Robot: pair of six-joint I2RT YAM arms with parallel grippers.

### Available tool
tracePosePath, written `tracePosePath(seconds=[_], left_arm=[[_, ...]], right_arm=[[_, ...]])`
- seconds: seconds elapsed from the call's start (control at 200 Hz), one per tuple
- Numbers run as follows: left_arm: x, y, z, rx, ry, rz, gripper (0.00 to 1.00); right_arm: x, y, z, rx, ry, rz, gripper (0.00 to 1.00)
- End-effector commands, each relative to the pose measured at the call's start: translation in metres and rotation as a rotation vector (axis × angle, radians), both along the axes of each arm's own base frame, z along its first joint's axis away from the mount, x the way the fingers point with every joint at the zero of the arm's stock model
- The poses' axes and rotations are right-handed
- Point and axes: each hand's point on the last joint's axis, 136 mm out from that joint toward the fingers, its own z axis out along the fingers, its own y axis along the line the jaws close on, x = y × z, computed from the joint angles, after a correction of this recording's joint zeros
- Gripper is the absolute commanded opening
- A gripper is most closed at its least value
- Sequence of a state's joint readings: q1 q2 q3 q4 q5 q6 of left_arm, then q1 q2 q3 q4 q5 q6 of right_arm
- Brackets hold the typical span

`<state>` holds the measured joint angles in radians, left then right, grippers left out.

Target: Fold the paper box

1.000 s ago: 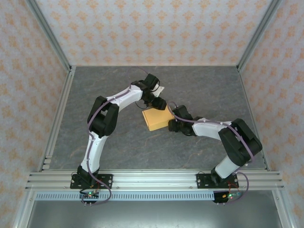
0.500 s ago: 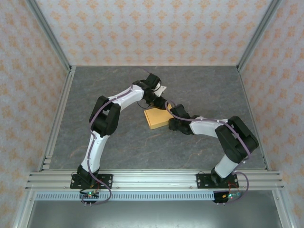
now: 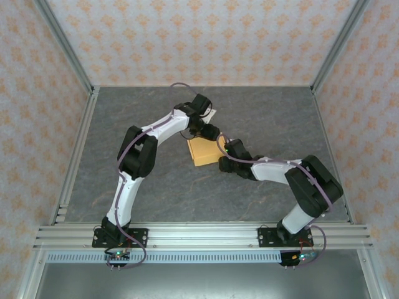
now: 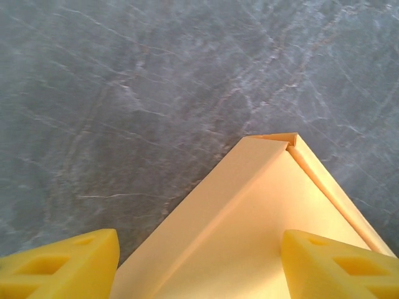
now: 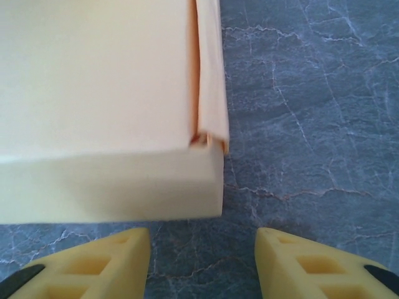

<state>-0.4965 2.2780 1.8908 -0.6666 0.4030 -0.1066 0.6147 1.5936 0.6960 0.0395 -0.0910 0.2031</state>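
The paper box (image 3: 203,151) is a small flat closed box of light orange-tan card, lying on the grey table (image 3: 268,118) in the middle. My left gripper (image 3: 210,132) hangs over its far edge, open. In the left wrist view its yellow fingertips (image 4: 59,265) stand wide apart over the box (image 4: 249,212), one beside the box's edge and one above its top. My right gripper (image 3: 222,159) is at the box's near right corner, open. Its fingers (image 5: 93,265) stand just short of the box's side wall (image 5: 112,193), with bare table between them.
Aluminium rails (image 3: 199,235) run along the near edge, and patterned walls (image 3: 199,37) close in the back and sides. Bare grey table lies all around the box.
The left gripper's jaws have spread wider. The box has shifted slightly away from the arm bases and to the left, and the right gripper has hardly moved.
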Motion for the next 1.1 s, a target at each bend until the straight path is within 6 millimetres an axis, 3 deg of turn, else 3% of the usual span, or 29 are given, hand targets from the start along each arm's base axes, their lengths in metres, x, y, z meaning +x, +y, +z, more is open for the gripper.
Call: tracePosePath(seconds=[0.0, 0.235, 0.395, 0.485, 0.581, 0.691, 0.776, 0.806, 0.906, 1.096], left_arm=[[0.014, 0.02, 0.041, 0.044, -0.091, 0.06, 0.72], [0.017, 0.049, 0.099, 0.062, -0.245, 0.15, 0.73], [-0.015, 0.062, 0.129, 0.032, -0.33, 0.11, 0.73], [-0.03, 0.082, 0.124, 0.099, -0.375, 0.12, 0.73], [-0.03, 0.094, 0.122, 0.092, -0.375, 0.131, 0.73], [-0.023, 0.087, 0.115, 0.056, -0.277, 0.108, 0.71], [-0.016, 0.077, 0.1, 0.029, -0.185, 0.085, 0.69], [-0.011, 0.074, 0.084, 0.029, -0.142, 0.084, 0.68], [-0.004, 0.062, 0.067, -0.016, -0.07, 0.062, 0.67], [0.005, 0.054, 0.039, -0.07, 0.048, 0.054, 0.64]], right_arm=[[-0.012, -0.005, 0.007, -0.006, 0.012, 0.032, 0.5], [-0.005, -0.024, 0.049, 0.009, -0.039, 0.003, 0.53], [0.014, -0.035, 0.068, 0.141, -0.02, -0.071, 0.56], [0.016, -0.03, 0.075, 0.2, -0.002, -0.064, 0.58], [0.009, -0.021, 0.075, 0.215, 0.049, -0.041, 0.59], [-0.001, -0.002, 0.078, 0.296, 0.099, -0.096, 0.6], [-0.009, 0.023, 0.078, 0.404, 0.168, -0.171, 0.65], [-0.009, 0.031, 0.076, 0.444, 0.187, -0.191, 0.66], [0.001, 0.046, 0.072, 0.57, 0.184, -0.246, 0.68], [0.026, 0.048, 0.057, 0.577, 0.155, -0.293, 0.68]])
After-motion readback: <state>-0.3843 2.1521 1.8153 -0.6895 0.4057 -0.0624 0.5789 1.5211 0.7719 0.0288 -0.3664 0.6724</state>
